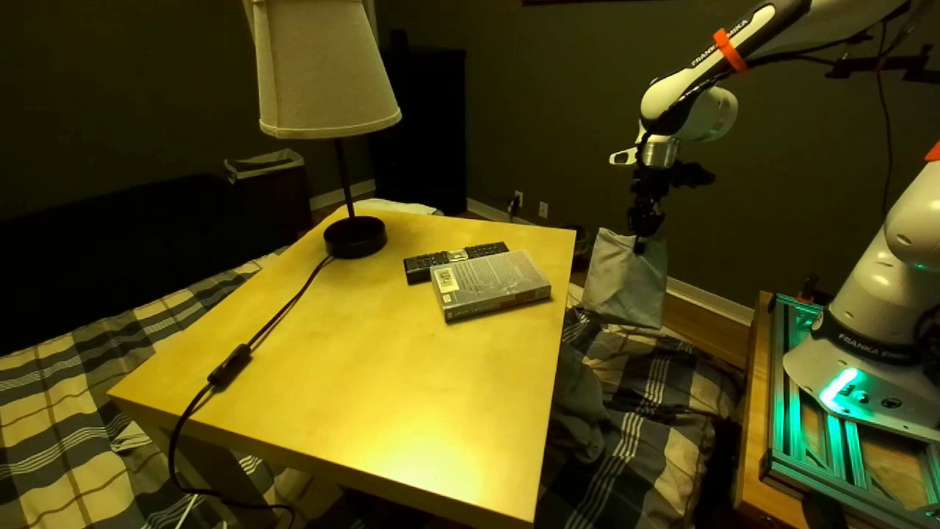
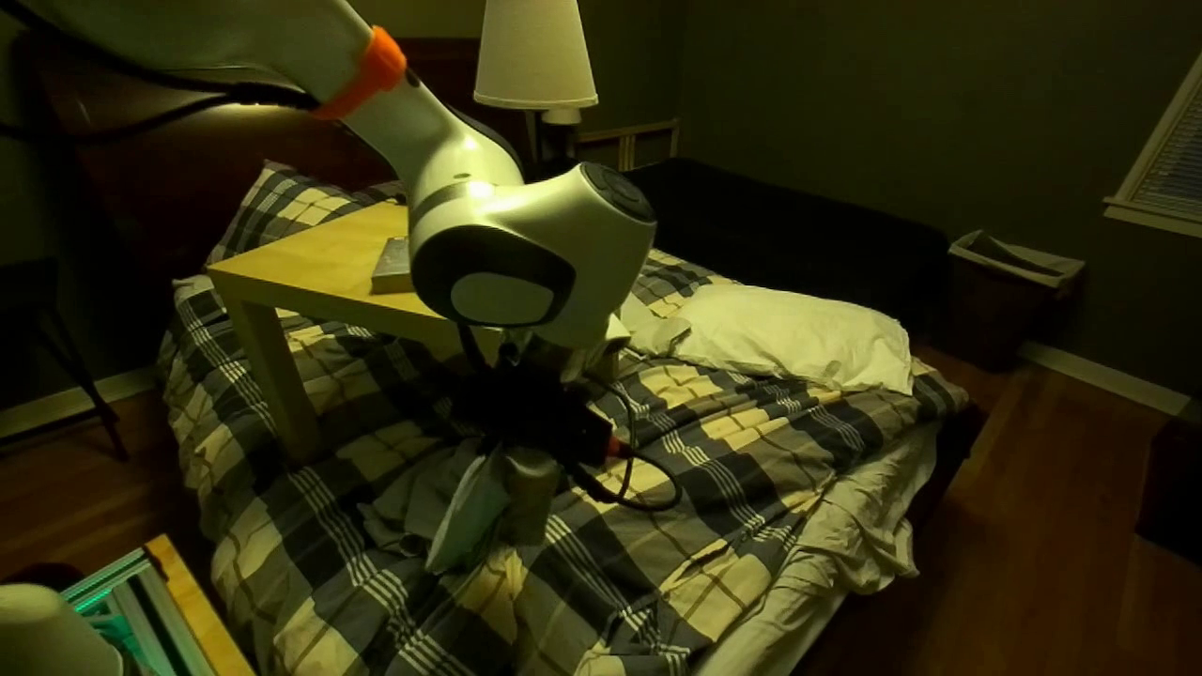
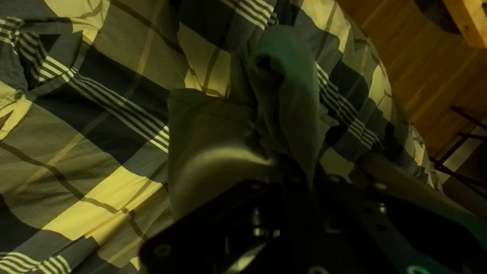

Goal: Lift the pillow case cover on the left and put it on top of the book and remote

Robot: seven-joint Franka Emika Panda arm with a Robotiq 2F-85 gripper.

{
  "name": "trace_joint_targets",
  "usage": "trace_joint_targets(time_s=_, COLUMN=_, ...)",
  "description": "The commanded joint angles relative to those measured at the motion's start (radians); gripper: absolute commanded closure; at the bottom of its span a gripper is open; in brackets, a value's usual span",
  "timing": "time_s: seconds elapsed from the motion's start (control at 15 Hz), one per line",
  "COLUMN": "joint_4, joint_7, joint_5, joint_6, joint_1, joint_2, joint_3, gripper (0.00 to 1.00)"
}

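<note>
The tool [image 1: 641, 244] is closed on the top of the pale grey pillowcase [image 1: 624, 286], which hangs limp and creased, gathered into folds at the grip, over plaid bedding [image 1: 653, 426] near the bench [image 1: 382, 367] bearing book [image 1: 490, 281] and remote [image 1: 457, 256].

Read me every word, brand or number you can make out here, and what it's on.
"FRANKA" and "MIKA", split by an orange band, on the arm.
"FRANKA EMI…", its end blurred, on the robot's base.
Book: print too small to read.
Remote: any markings too small.
</note>
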Motion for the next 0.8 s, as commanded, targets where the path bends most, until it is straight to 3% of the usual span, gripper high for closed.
trace_joint_targets(time_s=0.0, joint_4=-0.009, joint_7=0.009, joint_5=-0.011, joint_6=0.001, joint_1=0.069, joint_2=-0.011, joint_3=-0.068, gripper=0.95)
trace_joint_targets(time_s=0.2, joint_4=-0.019, joint_7=0.015, joint_5=-0.019, joint_6=-0.013, joint_1=0.072, joint_2=-0.049, joint_3=-0.067, gripper=0.99)
trace_joint_targets(time_s=0.73, joint_4=-0.031, joint_7=0.033, joint_5=-0.034, joint_6=-0.124, joint_1=0.229, joint_2=-0.455, joint_3=-0.091, gripper=0.99)
